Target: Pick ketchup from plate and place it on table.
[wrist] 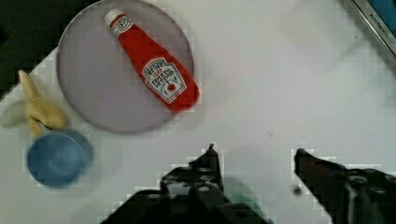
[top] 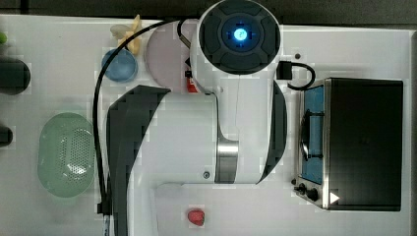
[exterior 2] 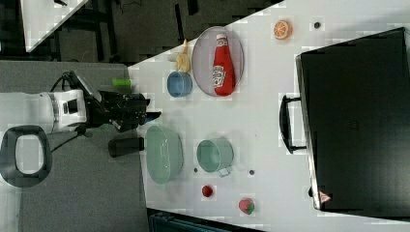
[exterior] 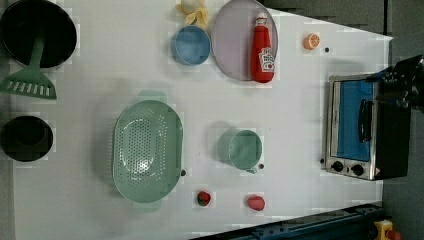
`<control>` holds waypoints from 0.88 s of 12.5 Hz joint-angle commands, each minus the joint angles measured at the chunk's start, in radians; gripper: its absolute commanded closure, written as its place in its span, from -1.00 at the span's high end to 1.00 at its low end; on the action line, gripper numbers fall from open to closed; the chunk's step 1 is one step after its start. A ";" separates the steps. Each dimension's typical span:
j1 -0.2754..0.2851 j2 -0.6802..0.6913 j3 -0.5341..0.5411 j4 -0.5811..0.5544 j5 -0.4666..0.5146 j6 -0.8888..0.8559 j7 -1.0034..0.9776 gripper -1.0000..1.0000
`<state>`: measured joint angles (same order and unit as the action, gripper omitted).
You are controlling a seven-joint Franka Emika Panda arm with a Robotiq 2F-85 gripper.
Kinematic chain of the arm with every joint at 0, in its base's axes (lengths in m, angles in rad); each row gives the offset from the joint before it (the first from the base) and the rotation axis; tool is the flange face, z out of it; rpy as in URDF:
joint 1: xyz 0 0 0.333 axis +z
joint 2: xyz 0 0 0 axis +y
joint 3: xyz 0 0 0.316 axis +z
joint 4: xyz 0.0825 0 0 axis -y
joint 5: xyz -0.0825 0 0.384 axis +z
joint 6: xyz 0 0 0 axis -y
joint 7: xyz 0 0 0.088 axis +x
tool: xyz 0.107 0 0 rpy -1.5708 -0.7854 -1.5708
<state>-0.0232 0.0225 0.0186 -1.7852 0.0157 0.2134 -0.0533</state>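
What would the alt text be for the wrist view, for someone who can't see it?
A red ketchup bottle lies on a round mauve-grey plate on a white table. The open gripper hangs apart from it, with a blue bowl beside the plate.

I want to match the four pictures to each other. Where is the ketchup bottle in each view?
Top view: ketchup bottle, a red sliver beside the arm.
Left view: lying on the plate, top centre.
Right view: on the plate, top centre.
Wrist view: lying on the plate.
Shared landmark: the blue bowl beside the plate.
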 commanded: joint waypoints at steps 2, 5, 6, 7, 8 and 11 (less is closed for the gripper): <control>-0.090 -0.228 0.068 -0.100 0.011 -0.167 0.022 0.81; -0.090 -0.157 0.075 -0.098 0.012 -0.143 -0.110 1.00; -0.089 -0.123 0.078 -0.097 0.012 -0.127 -0.153 1.00; -0.088 -0.088 0.080 -0.095 0.012 -0.105 -0.187 1.00; -0.086 -0.052 0.082 -0.095 0.012 -0.078 -0.221 1.00; -0.079 0.062 0.096 -0.093 0.012 0.021 -0.311 1.00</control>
<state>-0.0906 0.0500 0.0986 -1.8418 0.0248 0.2262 -0.2571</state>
